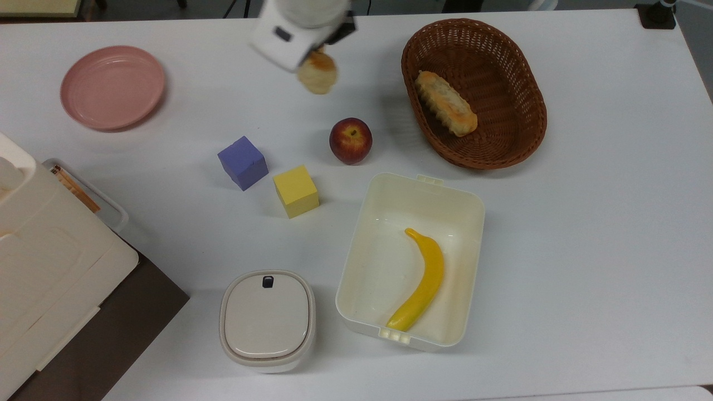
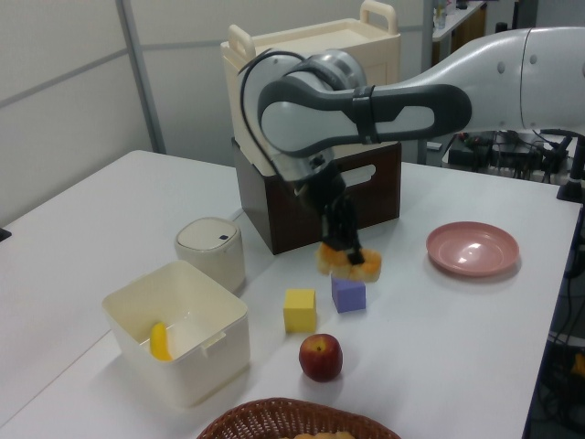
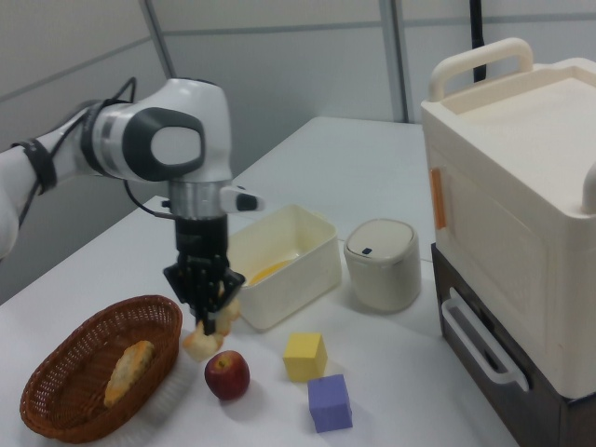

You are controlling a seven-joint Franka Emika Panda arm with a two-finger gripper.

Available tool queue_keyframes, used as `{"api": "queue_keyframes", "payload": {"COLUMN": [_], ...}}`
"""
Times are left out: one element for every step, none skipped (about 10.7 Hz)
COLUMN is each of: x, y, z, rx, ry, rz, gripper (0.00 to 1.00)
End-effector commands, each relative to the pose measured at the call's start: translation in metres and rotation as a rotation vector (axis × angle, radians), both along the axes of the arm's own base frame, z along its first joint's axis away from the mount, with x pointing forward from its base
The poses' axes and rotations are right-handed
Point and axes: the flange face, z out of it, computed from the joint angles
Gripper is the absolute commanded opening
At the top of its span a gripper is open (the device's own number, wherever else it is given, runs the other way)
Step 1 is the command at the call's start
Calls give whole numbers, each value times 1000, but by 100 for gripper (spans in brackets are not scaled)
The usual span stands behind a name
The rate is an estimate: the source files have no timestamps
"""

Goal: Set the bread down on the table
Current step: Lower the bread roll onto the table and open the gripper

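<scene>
At the top view's far left the pink plate (image 1: pixel 112 87) lies by itself, and I leave it alone, since the bread is meant for the bare white table (image 1: pixel 601 223) and not for a dish. Rightward, my gripper (image 1: pixel 313 55) hangs above open tabletop with its fingers clamped on the bread (image 1: pixel 317 73), the plump golden roll carried clear of the surface so that it drags on nothing below. In the left view the roll (image 2: pixel 348 262) hangs just above the purple cube (image 2: pixel 348 294); I judge that is only the camera's angle, because from above the purple cube and the yellow cube (image 1: pixel 296 190) sit well apart from it, nearer the picture's bottom. The apple (image 1: pixel 350 140) stands to the roll's lower right. Further right, the wicker basket (image 1: pixel 523 142) holds the longer ridged loaf (image 1: pixel 445 103). Setting down here looks safe to me.
</scene>
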Motion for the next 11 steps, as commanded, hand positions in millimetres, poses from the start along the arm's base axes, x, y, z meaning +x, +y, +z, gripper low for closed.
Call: {"api": "queue_keyframes", "payload": {"x": [-3, -1, 1, 5, 9, 12, 13, 15, 21, 25, 27], "y": [-41, -53, -64, -76, -82, -87, -94, -105, -110, -110, -111], "z": [6, 8, 22, 33, 38, 41, 45, 48, 55, 66, 68], "rx": [-1, -5, -9, -11, -15, -20, -24, -27, -31, -40, -50], "ry": [-21, -47, -82, -111, -155, -190, -212, -245, -312, -382, -410], "rz": [25, 9, -8, -28, -33, -45, -58, -73, -77, -94, -146], "gripper": [100, 100, 100, 100, 100, 100, 100, 100, 100, 100, 100]}}
